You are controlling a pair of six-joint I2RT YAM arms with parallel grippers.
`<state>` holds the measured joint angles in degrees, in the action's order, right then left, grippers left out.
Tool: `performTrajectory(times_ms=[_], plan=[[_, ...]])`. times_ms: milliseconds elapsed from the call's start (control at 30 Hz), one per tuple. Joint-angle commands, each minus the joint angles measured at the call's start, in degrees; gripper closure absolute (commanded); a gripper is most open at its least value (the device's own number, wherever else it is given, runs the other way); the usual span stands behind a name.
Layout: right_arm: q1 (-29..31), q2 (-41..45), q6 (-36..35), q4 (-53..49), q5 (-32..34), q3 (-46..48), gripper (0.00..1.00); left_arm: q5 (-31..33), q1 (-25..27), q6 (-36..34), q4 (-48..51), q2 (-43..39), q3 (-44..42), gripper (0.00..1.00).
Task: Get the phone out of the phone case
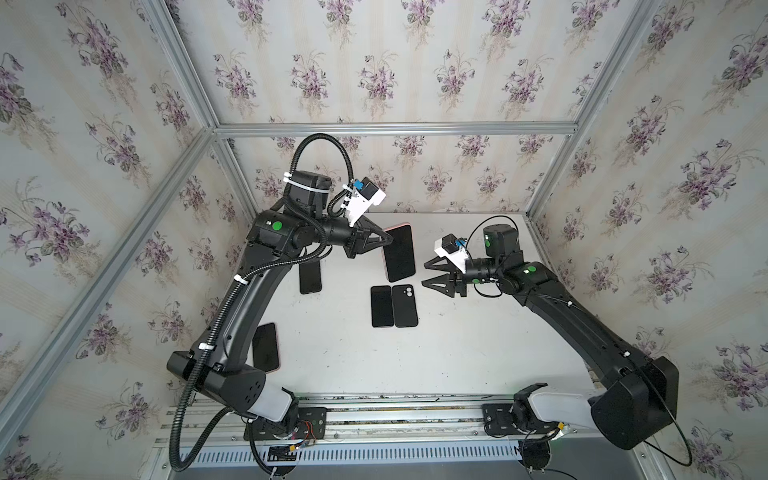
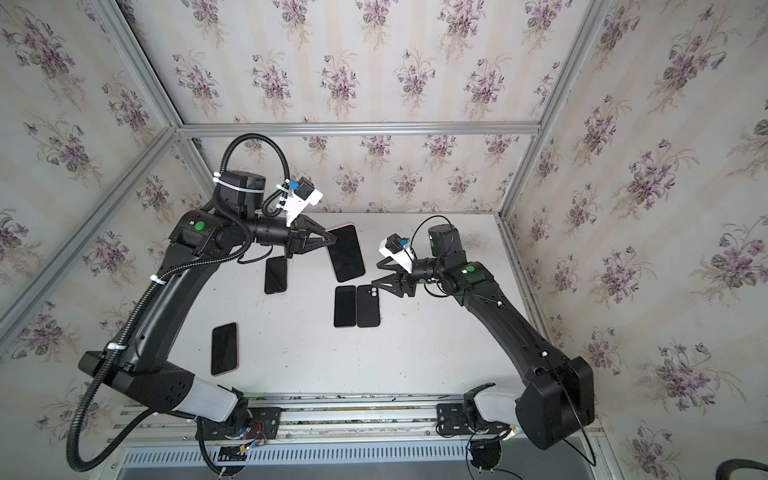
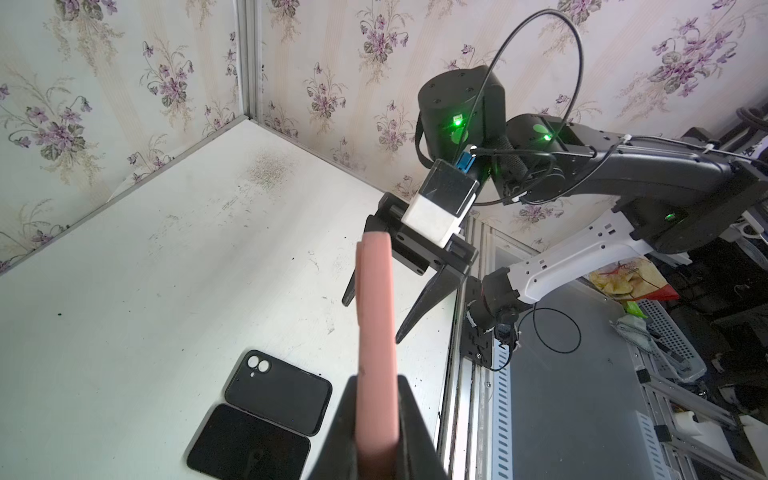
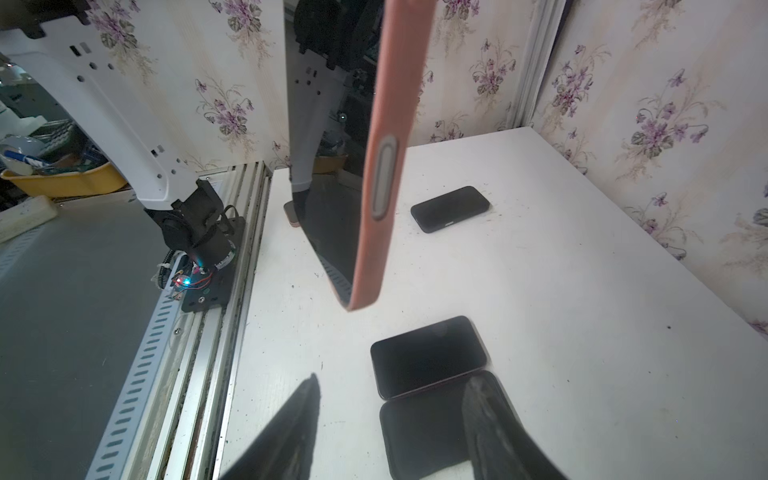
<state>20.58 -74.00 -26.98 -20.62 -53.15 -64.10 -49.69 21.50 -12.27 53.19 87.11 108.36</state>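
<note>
Matt pink phone case [image 4: 386, 124], glossy black phone screen [image 4: 328, 208] — scuffed white table [image 4: 540, 291]

Three spare phones [image 1: 310, 277] [image 1: 266, 347] [image 1: 381, 306] are laid screen-up on the white table [image 1: 457, 353]; one is set just beside an empty black case [image 1: 404, 305]. Floral wallpaper [image 1: 415, 62] is hung behind.

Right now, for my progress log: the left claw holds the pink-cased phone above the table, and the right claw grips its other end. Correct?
No: in a top view the right claw is open, apart from the pink-cased phone. The left claw does hold it aloft.
</note>
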Motion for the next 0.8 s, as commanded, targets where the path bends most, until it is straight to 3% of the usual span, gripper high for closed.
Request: performTrajectory(times_ms=[0,500,767], plan=[[0.9,-0.3,-0.3,0.4,-1.7,-1.2,0.43,-2.9,0.4,-1.9,-1.2,0.3,0.7,1.00],[1.2,-1.8,-0.7,0.1,-3.7,-3.7,0.58,-3.9,1.0,-2.1,-1.2,0.7,0.6,1.00],[1.3,-2.3,-2.4,-3.6,-5.6,-5.1,0.61,-2.7,1.0,-2.2,-1.2,1.2,1.1,1.00]])
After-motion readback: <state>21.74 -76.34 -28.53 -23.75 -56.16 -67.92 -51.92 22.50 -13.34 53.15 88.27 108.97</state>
